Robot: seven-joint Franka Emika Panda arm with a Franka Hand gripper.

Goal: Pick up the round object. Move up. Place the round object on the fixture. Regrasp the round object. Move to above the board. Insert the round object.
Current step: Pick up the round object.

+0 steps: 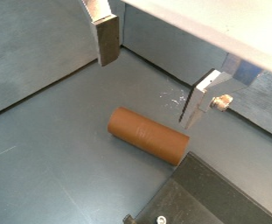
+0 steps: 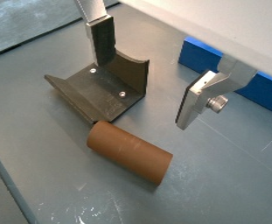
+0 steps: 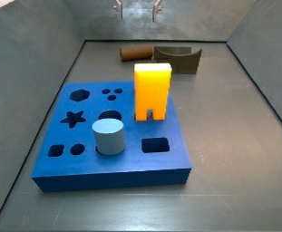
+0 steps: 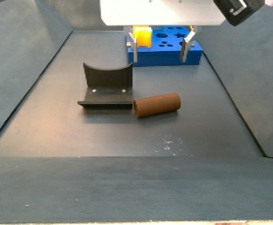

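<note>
The round object, a brown peg (image 4: 156,105), lies on its side on the grey floor next to the fixture (image 4: 105,88), a dark notched bracket. In both wrist views the peg (image 1: 148,136) (image 2: 129,155) rests below and between the fingers, untouched. My gripper (image 1: 153,83) (image 2: 148,83) hangs open above it with nothing held. From the side, the gripper (image 4: 160,58) hovers in front of the blue board (image 4: 162,48). The board (image 3: 107,136) has shaped holes in its top. The peg (image 3: 137,53) and fixture (image 3: 179,59) sit beyond it.
A tall orange-yellow block (image 3: 153,91) and a pale grey-blue cylinder (image 3: 108,137) stand in the board. Sloping grey walls (image 3: 34,109) enclose the floor on all sides.
</note>
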